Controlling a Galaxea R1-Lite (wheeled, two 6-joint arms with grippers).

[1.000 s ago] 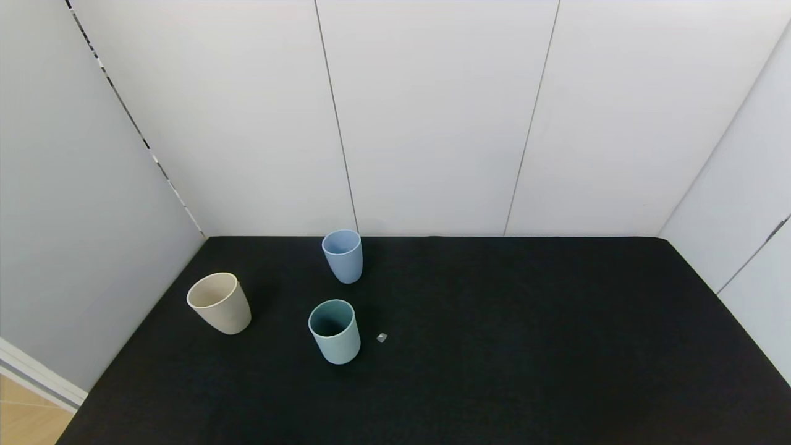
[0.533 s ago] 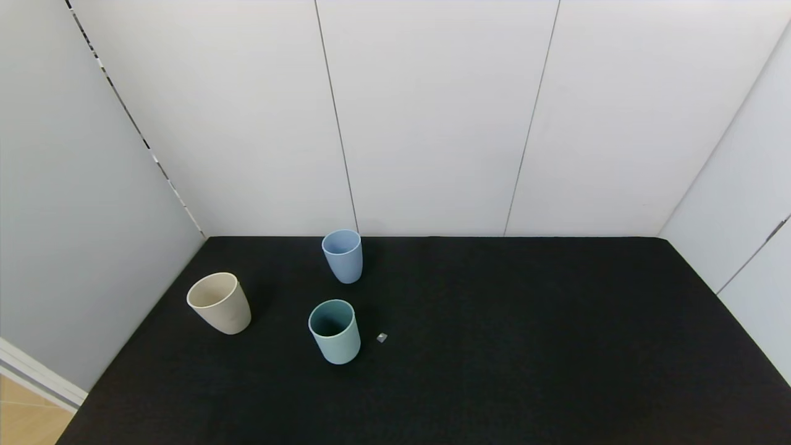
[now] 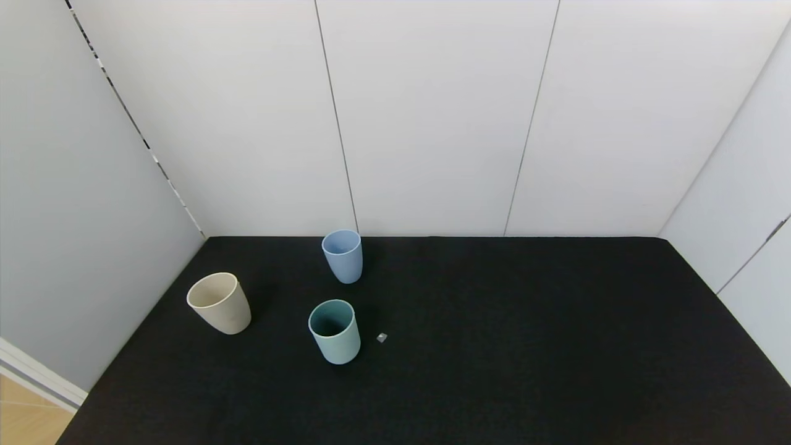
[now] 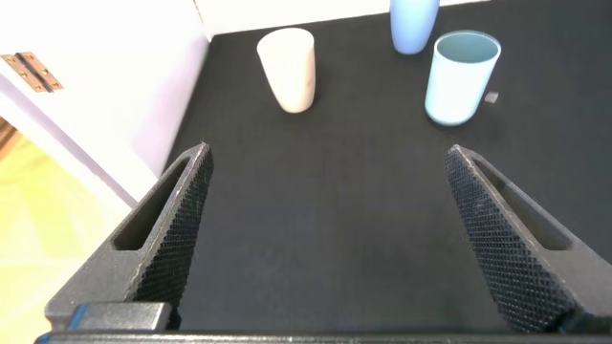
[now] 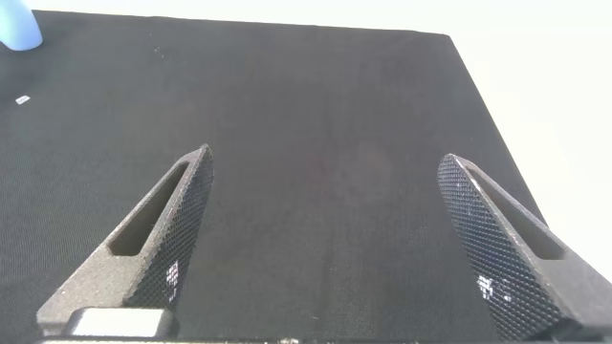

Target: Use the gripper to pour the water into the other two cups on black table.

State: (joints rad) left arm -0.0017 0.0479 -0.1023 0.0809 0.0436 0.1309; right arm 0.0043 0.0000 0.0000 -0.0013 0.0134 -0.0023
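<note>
On the black table (image 3: 494, 346) stand three upright cups. The cream-beige cup (image 3: 220, 303) is at the left, the light blue cup (image 3: 343, 255) is at the back, and the teal-green cup with a dark inside (image 3: 334, 330) is nearest. All three show in the left wrist view: cream (image 4: 288, 69), blue (image 4: 413, 24), teal (image 4: 462, 76). My left gripper (image 4: 327, 162) is open and empty, short of the cups. My right gripper (image 5: 325, 162) is open and empty over bare table, far from the cups. Neither arm shows in the head view.
A tiny grey speck (image 3: 382, 337) lies just right of the teal cup. White wall panels (image 3: 432, 117) close the back and both sides. The table's left edge drops to a wooden floor (image 3: 25, 420).
</note>
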